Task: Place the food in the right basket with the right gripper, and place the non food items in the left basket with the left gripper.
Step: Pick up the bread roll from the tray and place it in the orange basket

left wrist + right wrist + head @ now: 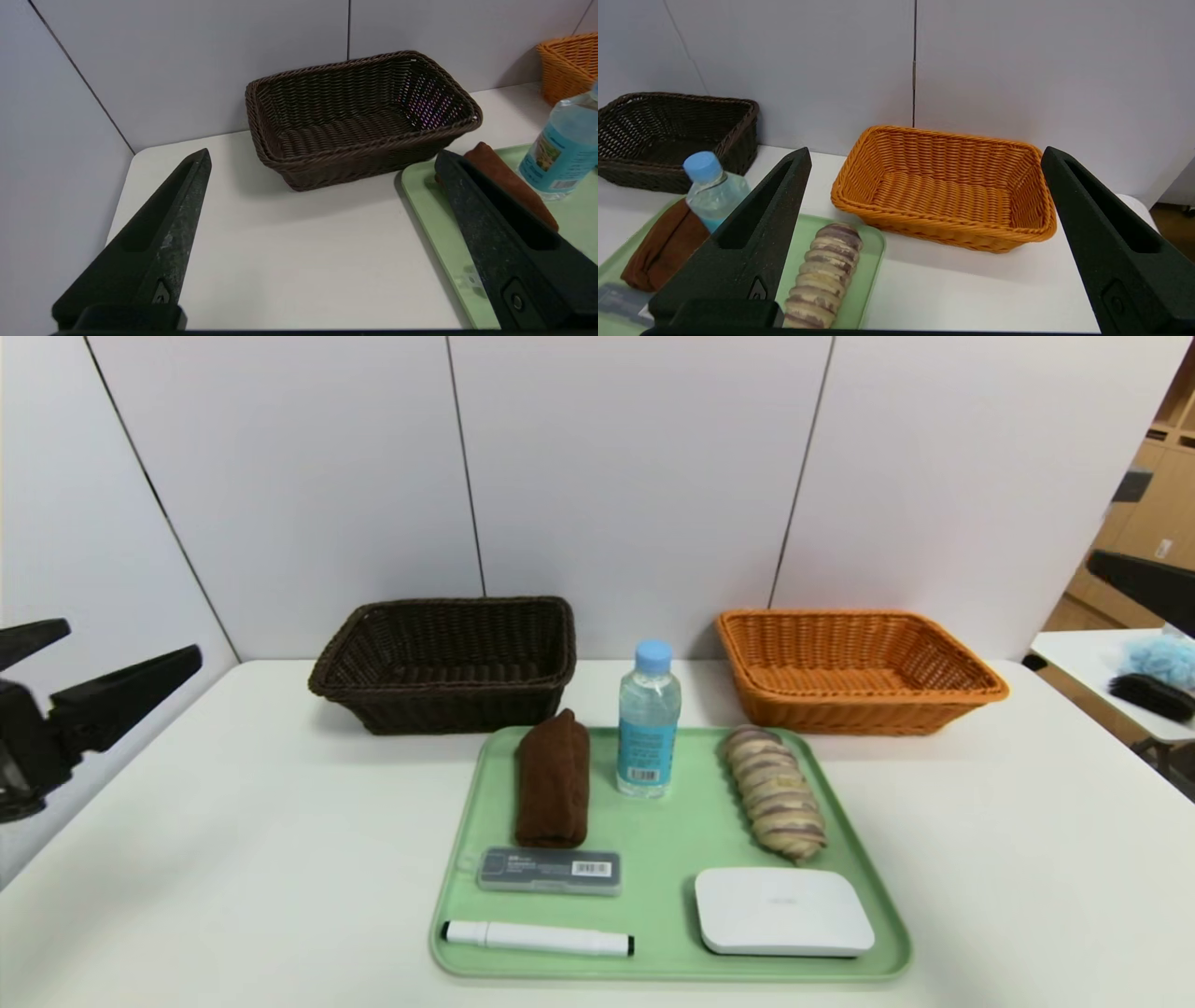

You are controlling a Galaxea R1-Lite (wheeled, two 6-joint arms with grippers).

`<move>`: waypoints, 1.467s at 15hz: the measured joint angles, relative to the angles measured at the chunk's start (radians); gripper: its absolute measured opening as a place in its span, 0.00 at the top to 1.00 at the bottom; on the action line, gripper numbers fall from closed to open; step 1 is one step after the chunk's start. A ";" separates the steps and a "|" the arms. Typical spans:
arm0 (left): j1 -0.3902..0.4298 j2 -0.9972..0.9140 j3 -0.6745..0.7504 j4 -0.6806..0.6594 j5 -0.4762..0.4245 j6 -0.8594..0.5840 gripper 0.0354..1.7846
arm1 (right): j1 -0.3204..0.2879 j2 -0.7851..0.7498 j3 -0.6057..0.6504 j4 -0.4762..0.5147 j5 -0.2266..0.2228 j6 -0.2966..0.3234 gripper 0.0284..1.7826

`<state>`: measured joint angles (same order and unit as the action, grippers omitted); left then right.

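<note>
Left gripper (93,658), fingers spread wide, empty, at frame's left edge. Right gripper (924,158), fingers likewise wide, empty. Frame centre: green tray (672,859) bearing bread (775,791), bottle (648,721), brown cloth (553,779). Behind: dark basket (448,663), orange basket (854,667).

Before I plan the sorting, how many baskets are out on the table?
2. A dark brown basket stands behind the tray's left corner; an orange basket stands behind its right corner. Both look empty.
</note>
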<state>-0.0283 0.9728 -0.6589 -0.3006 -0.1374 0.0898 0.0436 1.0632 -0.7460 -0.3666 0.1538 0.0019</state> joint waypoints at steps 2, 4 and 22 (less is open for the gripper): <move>-0.001 0.093 -0.051 -0.016 0.000 0.010 0.06 | 0.011 0.100 -0.051 -0.017 -0.007 0.023 0.05; -0.001 0.173 -0.081 -0.041 0.000 0.018 0.06 | 0.047 0.192 -0.108 -0.018 -0.052 0.070 0.05; 0.001 0.340 -0.109 -0.079 0.006 0.043 0.06 | 0.444 0.632 -0.671 0.816 -0.300 0.350 0.05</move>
<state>-0.0272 1.3128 -0.7677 -0.3794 -0.1317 0.1326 0.4877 1.6949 -1.4172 0.4498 -0.1457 0.3515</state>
